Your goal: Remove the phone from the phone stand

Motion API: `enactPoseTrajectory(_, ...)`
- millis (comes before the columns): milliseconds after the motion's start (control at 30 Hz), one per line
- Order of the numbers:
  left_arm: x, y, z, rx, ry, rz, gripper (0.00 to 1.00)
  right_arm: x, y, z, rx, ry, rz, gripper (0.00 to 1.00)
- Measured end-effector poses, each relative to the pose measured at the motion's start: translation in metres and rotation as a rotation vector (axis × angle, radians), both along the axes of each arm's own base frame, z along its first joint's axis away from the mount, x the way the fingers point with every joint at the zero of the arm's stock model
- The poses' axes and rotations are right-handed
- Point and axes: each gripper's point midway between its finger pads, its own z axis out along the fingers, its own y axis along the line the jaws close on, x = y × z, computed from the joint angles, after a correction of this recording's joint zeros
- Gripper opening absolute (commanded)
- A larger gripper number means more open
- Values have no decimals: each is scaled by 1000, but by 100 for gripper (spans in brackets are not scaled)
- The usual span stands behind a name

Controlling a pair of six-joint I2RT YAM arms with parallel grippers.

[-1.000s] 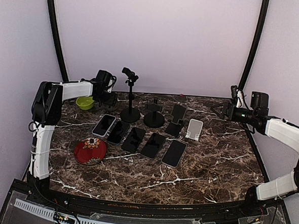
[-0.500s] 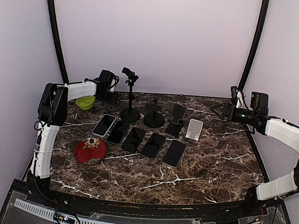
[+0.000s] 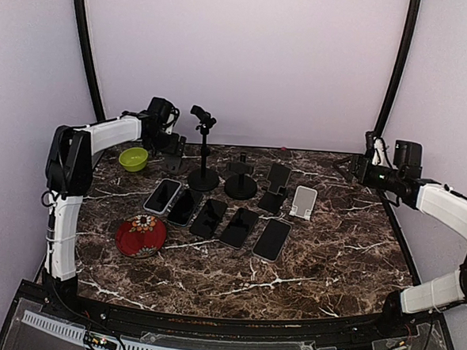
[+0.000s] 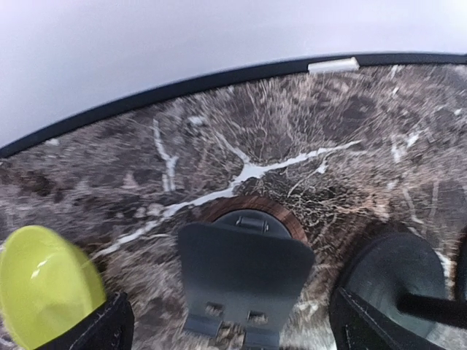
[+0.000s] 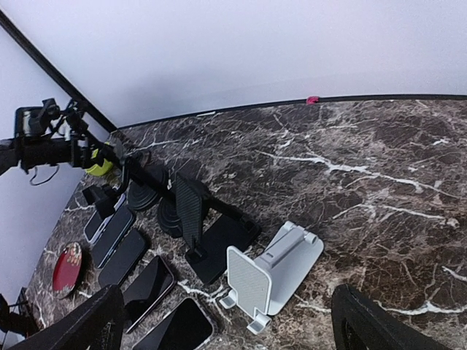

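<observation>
Marble table (image 3: pixel 324 252): dark, white-veined, under both pairs of jaws.
Green bowl (image 4: pixel 44 281): low and just left of the left jaws, resting on the table.
Red dish (image 3: pixel 141 234): flower-patterned, well apart from both jaws, toward the near edge.
Pink speck (image 5: pixel 312 99): on the table's far rim, ahead of the right jaws; possibly tape.
Backdrop (image 3: pixel 249 57): pale lilac, beyond the jaws.

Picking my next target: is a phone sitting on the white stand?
No, in the right wrist view the white stand shows a bare backplate and an empty lip, with nothing resting on it.
</observation>
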Motion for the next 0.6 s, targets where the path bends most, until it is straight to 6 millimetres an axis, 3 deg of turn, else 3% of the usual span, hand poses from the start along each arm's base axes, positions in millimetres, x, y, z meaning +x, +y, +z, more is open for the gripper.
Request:
enactPoseTrajectory(167,-25,14,78,-42,-106,57,97,7,-14,13,-17,-21,-97,99)
enactPoseTrajectory(233,-45,22,109,-68,-158,82,98,8,-19,17,-23,-28,-133,100)
enactPoseTrajectory(300,-67,30,125,-90,-188,97,98,9,-24,19,-26,-31,-168,99)
enactPoseTrajectory(433,-114,44,132,-137,-210,127,98,10,-32,24,-21,-38,-226,99)
enactPoseTrajectory(600,-164,53,107,-204,-180,145,98,8,-35,13,-13,-14,-253,99)
